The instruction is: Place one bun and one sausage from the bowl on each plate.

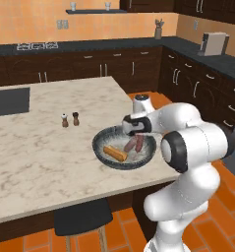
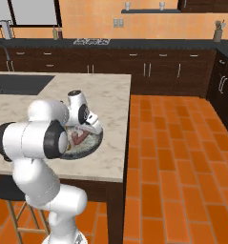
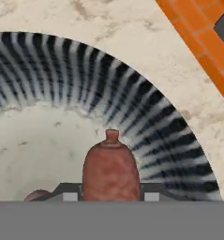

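The wide dark bowl (image 1: 102, 150) with a pale speckled inside sits near the island counter's right front corner. A golden bun (image 1: 115, 153) lies in it, with reddish sausages (image 1: 134, 143) beside it on the right. My gripper (image 1: 132, 135) reaches down into the bowl from above. In the hand view the gripper (image 3: 111, 196) is shut on the sausage (image 3: 110, 168), whose knotted end points at the bowl's striped wall (image 3: 146, 117). A second sausage end (image 3: 37, 195) peeks in at the lower left. The plates are out of view.
Salt shaker (image 1: 65, 120) and pepper shaker (image 1: 75, 118) stand on the marble counter (image 1: 45, 152) left of the bowl. A dark sink lies at the far left. A black stool (image 1: 82, 216) stands under the counter's front edge. Orange tiled floor (image 2: 182, 157) stretches to the right.
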